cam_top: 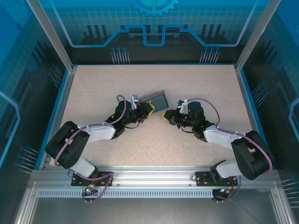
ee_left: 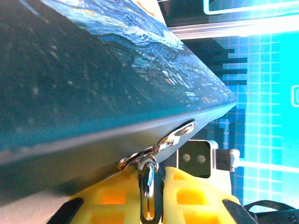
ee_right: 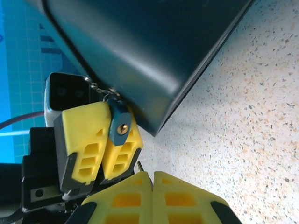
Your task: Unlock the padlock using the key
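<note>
Just up-left of my right gripper [ee_right: 153, 176], which pinches the key [ee_right: 139, 165], the padlock [ee_right: 119, 125] faces its keyhole toward me, clamped in my left gripper [ee_right: 103, 140].

Glossy printed lid on the tin [ee_left: 93, 88], its dark side smooth with a soft sheen. The hasp [ee_left: 175, 136] and shackle [ee_left: 148, 182] gleam as polished bare metal. The padlock [ee_right: 119, 122] looks matt bluish metal, brassy at the keyhole, and the key [ee_right: 139, 164] is a thin dark metal sliver. Left gripper [ee_left: 152, 173] and right gripper [ee_right: 152, 176] are matt yellow plastic. The table [ee_right: 261, 116] is speckled, grainy and dull.
</note>
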Robot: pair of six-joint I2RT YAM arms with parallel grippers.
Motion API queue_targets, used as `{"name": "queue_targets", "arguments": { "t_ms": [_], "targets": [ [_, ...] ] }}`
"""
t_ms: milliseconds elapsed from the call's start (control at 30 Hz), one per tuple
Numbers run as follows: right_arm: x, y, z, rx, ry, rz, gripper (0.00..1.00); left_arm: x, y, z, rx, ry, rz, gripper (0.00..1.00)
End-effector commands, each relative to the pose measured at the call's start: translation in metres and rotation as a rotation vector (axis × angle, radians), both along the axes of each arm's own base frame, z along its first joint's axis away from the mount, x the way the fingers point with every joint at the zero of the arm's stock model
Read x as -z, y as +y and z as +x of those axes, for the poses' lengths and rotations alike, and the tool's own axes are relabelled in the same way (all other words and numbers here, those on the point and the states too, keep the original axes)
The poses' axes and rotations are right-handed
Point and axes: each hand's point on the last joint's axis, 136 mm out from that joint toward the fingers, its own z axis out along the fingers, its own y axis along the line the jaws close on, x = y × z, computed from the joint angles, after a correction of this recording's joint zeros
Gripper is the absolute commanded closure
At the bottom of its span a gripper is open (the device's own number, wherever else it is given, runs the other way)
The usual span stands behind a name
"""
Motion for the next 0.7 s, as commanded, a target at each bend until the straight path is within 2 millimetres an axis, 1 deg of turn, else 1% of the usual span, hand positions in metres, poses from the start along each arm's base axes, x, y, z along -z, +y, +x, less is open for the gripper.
{"name": "queue_targets", "arguments": {
  "t_ms": [0,167,300,433,667],
  "targets": [
    [-0.005,0.003,0.006,0.031,-0.020,0.028,1.00,-0.035,-0.007,0.011,0.008,-0.083,-0.121,1.00],
    [-0.006,0.001,0.006,0.044,-0.024,0.027,1.00,-0.028,-0.009,0.013,0.003,-0.060,-0.125,1.00],
    [-0.005,-0.002,0.006,0.053,-0.023,0.020,1.00,-0.028,-0.009,0.013,0.004,-0.064,-0.122,1.00],
    [-0.003,-0.005,0.010,0.077,-0.016,0.017,1.00,-0.027,-0.009,0.013,0.006,-0.063,-0.120,1.00],
    [-0.008,-0.001,0.019,0.081,-0.026,0.031,1.00,-0.027,-0.010,0.013,0.010,-0.064,-0.126,1.00]
  ]
}}
